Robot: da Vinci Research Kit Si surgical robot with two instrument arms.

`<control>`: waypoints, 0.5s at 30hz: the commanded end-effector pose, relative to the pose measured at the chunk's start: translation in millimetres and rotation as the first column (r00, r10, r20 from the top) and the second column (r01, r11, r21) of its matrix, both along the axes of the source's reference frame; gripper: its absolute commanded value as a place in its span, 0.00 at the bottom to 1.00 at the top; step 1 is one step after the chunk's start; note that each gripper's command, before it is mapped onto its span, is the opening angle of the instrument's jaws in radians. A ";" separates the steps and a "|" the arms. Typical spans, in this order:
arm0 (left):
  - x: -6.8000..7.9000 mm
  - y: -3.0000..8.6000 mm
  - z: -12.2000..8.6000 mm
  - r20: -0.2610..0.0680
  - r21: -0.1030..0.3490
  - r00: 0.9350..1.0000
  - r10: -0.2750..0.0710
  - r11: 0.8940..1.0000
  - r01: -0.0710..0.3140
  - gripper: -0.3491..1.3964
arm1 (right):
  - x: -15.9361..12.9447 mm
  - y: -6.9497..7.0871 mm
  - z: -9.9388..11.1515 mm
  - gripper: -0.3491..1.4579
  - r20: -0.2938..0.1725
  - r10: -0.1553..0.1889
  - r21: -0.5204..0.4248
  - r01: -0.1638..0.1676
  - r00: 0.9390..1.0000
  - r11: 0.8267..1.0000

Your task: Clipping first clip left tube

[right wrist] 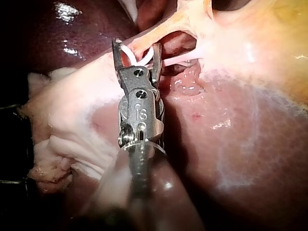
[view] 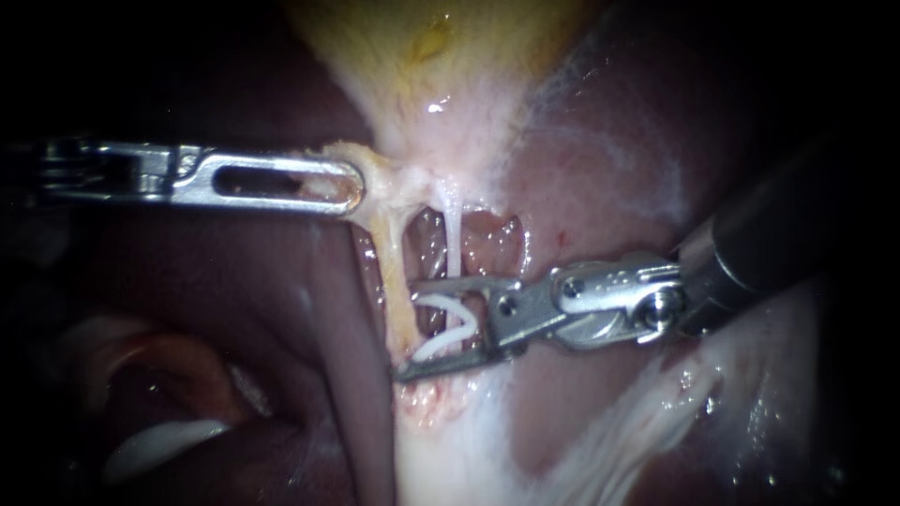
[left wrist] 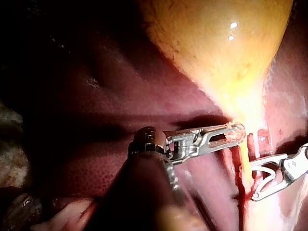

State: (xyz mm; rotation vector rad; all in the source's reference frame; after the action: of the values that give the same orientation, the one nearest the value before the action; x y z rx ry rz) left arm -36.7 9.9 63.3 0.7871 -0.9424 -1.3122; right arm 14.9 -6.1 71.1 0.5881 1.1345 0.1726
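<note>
Contact is made high in the endoscope view, where the left instrument (view: 347,185) lies level, its pincer clenched on pale tissue (view: 375,173) at the foot of the gallbladder (view: 422,47); from that tissue two strands are seen running down, the yellowish left tube (view: 398,272) and, just beside it, the thinner whitish right tube (view: 453,234); dark liver (view: 234,281) lies around them. The right instrument (view: 410,328) is seen coming in from the right; its pincer is spread wide, yet a white clip (view: 439,302) is held between both jaws, its open ends reaching the left tube's edge; whether the tube sits inside the clip cannot be told from this view. More is given by the right wrist view: a yellowish-pink strand is seen passing between the jaws, within the clip's white arms, while the thin whitish strand is left just beside the pincer, outside it. Only in the left wrist view is the full yellow swell of the gallbladder shown, ahead of the left instrument; the slotted jaws are seen closed at its narrow end, with the other instrument's spread pincer close by.
</note>
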 end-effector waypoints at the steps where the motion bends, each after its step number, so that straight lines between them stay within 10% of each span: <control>1: 0.0 0.0 0.0 0.000 0.000 1.000 0.000 1.000 0.000 0.00 | 0.1 0.0 0.0 0.47 -0.009 0.003 0.004 -0.003 1.000 1.000; 15: -0.4 0.1 0.0 0.001 0.001 1.000 0.000 1.000 0.000 0.00 | 3.5 -1.1 1.7 0.45 -0.052 -0.007 0.094 0.012 0.999 0.996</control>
State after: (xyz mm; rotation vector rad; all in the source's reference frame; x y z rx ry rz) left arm -37.1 10.0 63.3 0.7877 -0.9423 -1.3127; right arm 18.7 -7.4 73.0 0.6926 1.1814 0.2054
